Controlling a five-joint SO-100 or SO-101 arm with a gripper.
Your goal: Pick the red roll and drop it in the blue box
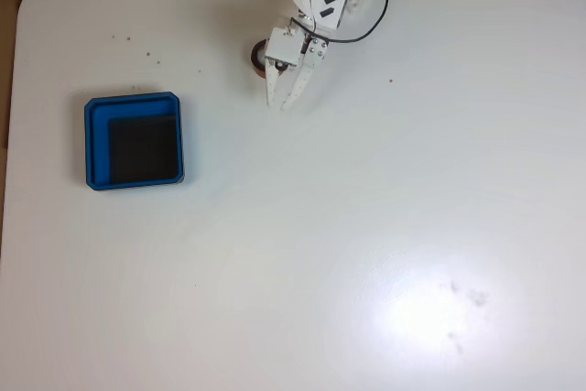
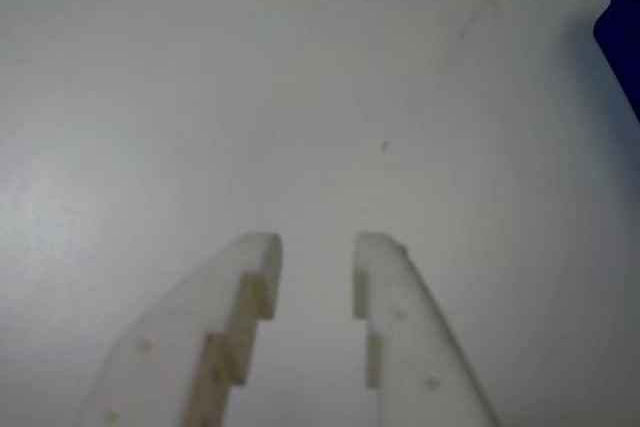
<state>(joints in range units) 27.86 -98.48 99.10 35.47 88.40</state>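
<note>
White table [image 1: 366, 226], specks; gripper [image 2: 316, 247] apart, empty.

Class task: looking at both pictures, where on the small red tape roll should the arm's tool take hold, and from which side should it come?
Judging by the fixed view, the small red tape roll seems to lie flat on the white table, half hidden behind the arm. Best grip: across its outer red wall, one finger each side, coming down from above. The tool, open and empty, sits just past the roll and would need to pull back over it first.
</note>
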